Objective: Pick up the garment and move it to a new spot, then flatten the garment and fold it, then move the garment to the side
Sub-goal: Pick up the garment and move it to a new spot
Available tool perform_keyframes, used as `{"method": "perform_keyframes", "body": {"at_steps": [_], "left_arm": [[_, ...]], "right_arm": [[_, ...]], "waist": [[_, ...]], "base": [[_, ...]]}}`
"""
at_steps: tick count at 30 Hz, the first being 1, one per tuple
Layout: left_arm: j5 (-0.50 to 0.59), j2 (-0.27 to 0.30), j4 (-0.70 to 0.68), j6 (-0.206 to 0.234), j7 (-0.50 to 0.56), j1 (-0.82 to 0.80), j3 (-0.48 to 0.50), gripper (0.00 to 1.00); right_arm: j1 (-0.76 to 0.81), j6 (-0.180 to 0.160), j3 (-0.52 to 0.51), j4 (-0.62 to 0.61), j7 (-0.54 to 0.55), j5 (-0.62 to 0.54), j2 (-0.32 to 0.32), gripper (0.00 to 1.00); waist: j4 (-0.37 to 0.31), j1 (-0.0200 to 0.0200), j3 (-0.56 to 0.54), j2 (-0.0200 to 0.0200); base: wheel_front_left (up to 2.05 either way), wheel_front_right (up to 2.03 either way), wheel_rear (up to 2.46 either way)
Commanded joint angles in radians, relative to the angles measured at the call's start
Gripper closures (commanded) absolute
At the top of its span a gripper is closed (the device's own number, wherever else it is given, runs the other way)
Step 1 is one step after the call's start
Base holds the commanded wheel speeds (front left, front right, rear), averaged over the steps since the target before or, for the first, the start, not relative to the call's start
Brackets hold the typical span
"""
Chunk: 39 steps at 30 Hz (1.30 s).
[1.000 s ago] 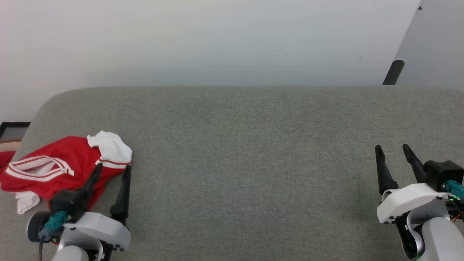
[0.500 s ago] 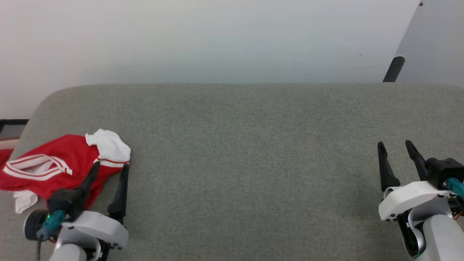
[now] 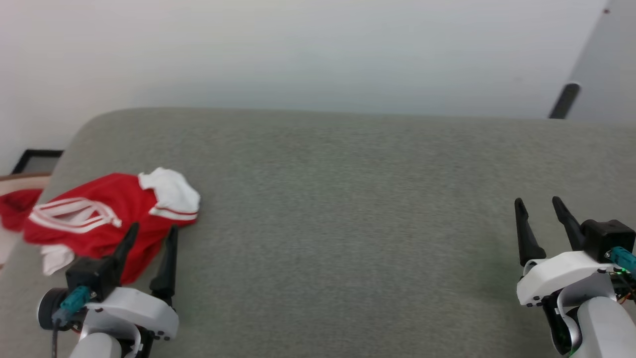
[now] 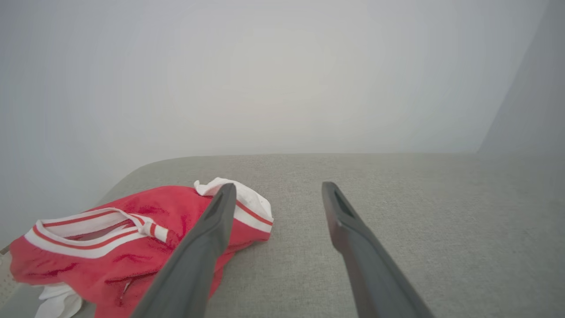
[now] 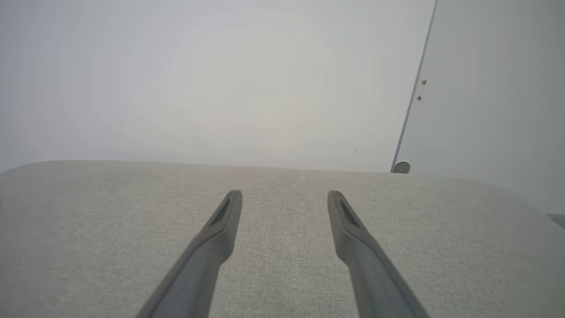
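Camera shift; garment beside left fingers

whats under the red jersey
The garment lies crumpled on the grey surface near its left end. White fabric pokes out from under the red. Anything else beneath is hidden by the folds.

View swung left; garment now further right in frame.

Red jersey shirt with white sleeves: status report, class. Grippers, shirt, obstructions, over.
Left gripper open at edge of crumpled red white-sleeved jersey shirt, unheld. Right gripper open over grey fabric surface. No obstruction seen.
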Motion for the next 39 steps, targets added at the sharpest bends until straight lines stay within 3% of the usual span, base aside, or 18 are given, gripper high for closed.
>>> {"method": "perform_keyframes", "body": {"at_steps": [1,21,31,39], "left_arm": [[0.007,-0.001,0.006,-0.002,0.0,-0.008,0.007,0.0],[0.078,-0.076,0.051,-0.002,0.0,-0.004,0.105,0.0],[0.059,-0.122,-0.002,0.004,0.0,0.053,0.251,0.0],[0.068,-0.148,-0.022,0.0,0.0,0.073,0.299,0.0]], "right_arm": [[0.002,0.001,0.007,0.003,-0.007,0.004,0.0,0.0],[-0.039,0.001,0.156,0.047,-0.022,0.086,-0.013,0.0],[-0.177,0.0,0.324,0.124,-0.019,0.111,0.015,0.0],[-0.243,0.0,0.395,0.193,-0.036,0.151,0.015,0.0]], "waist": [[0.043,0.0,-0.003,0.0],[0.483,0.0,0.007,0.0],[0.516,0.0,0.067,0.0],[0.519,0.0,0.087,0.0]], "base": [[0.0,0.0,0.0],[0.0,0.0,0.0],[0.0,0.0,0.0],[0.0,0.0,0.0]]}}
